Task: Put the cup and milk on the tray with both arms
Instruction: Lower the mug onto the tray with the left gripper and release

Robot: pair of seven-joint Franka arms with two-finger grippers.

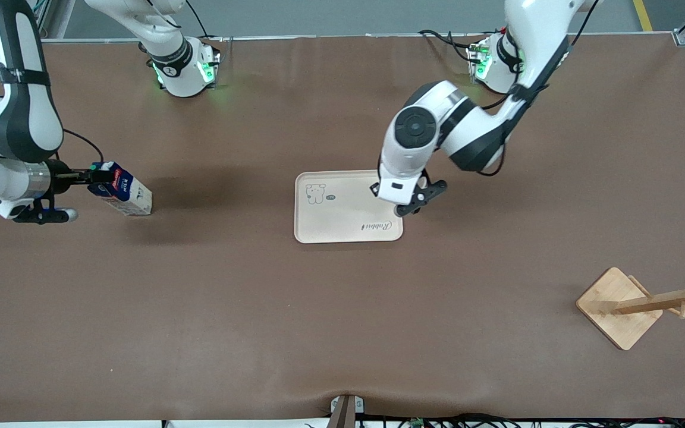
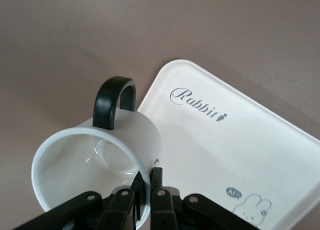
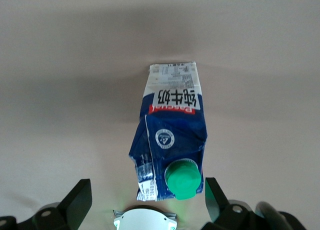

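Note:
The white cup [image 2: 90,155] with its black handle hangs from my left gripper [image 2: 148,172], which is shut on its rim with one finger inside and one outside. It is over the left arm's end of the cream tray [image 2: 215,145]. In the front view my left gripper [image 1: 412,205] is at that edge of the tray [image 1: 342,217], and the arm hides the cup. The blue and white milk [image 3: 172,135] with its green cap stands upright by my right gripper [image 3: 147,187]. That gripper is open, with a finger on each side of the carton's top. The front view shows the milk [image 1: 125,193] and my right gripper [image 1: 97,176] at the right arm's end.
A wooden rack [image 1: 646,303] on a square base stands near the front camera at the left arm's end. The arm bases [image 1: 185,68] stand along the table's edge farthest from the front camera.

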